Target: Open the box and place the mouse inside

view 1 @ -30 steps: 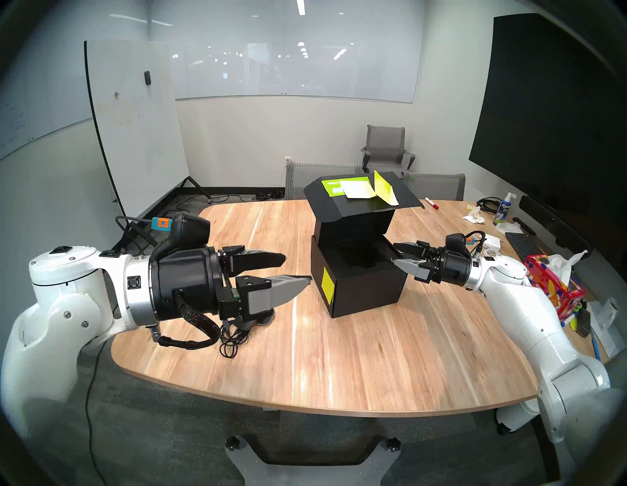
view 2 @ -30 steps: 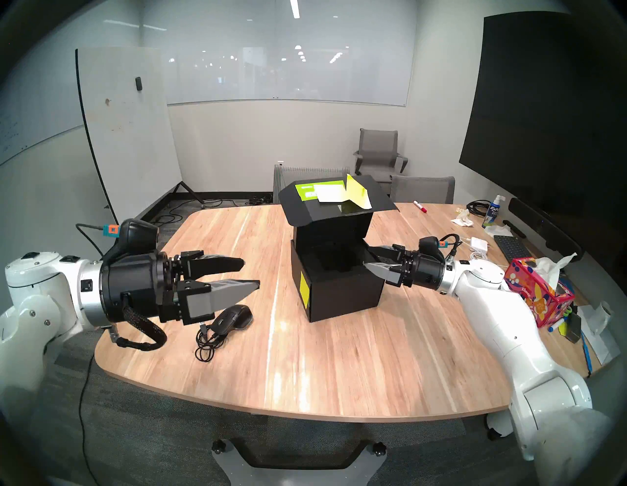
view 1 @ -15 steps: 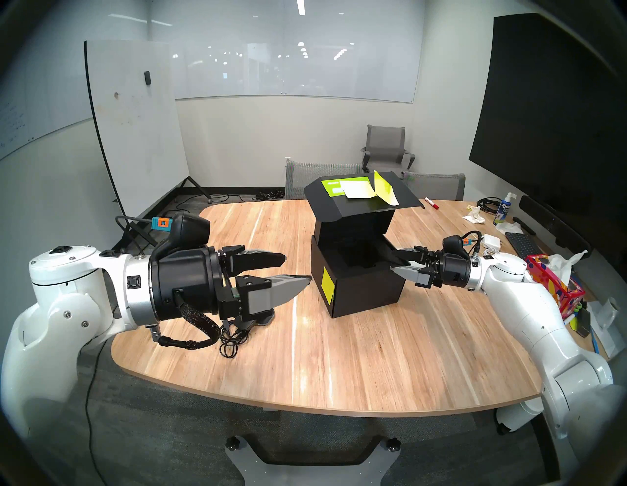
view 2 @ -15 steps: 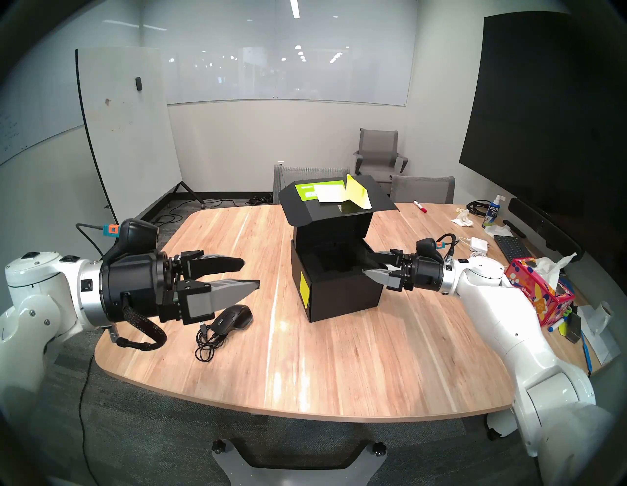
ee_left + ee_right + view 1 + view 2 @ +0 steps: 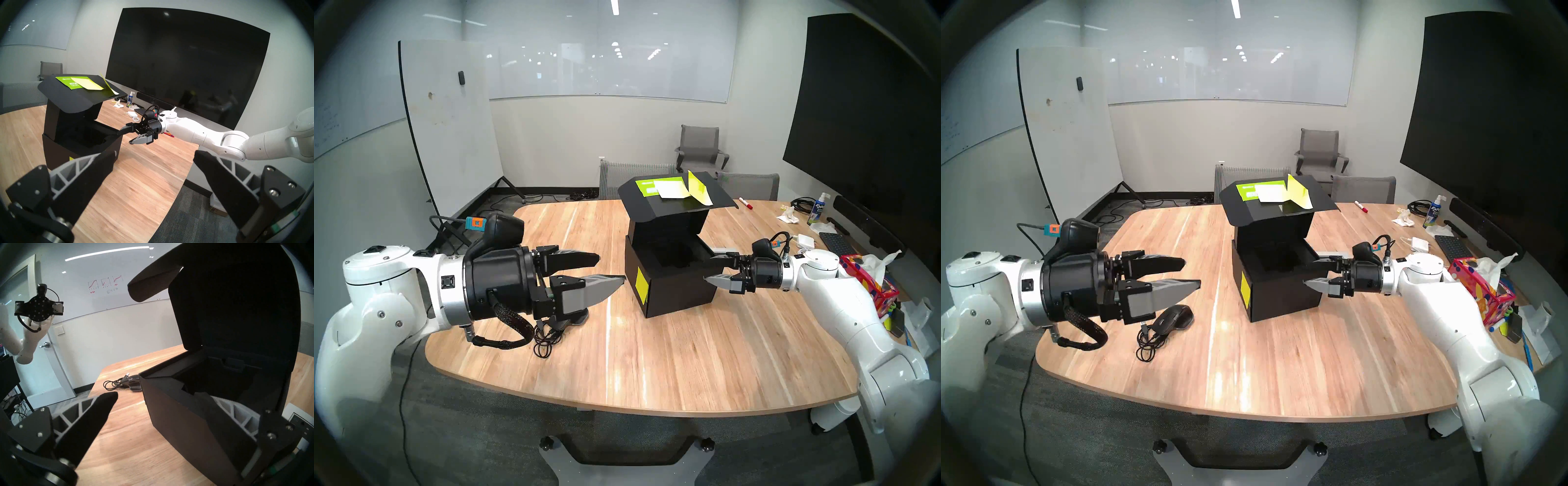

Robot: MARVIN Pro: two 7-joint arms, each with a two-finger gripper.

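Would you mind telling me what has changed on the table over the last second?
The right gripper has moved down a little at the right edge of the box and tipped more level, jaws open, holding nothing. The left gripper, the mouse and the raised lid stayed as they were.

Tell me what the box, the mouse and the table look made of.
Box: matte black cardboard, likely; thin folded flap lid, creased edges.
Mouse: black moulded plastic, apparently, with a slight sheen on its sculpted shell.
Table: pale wood or wood-look laminate; plank grain under glossy reflections. Which one is unclear.
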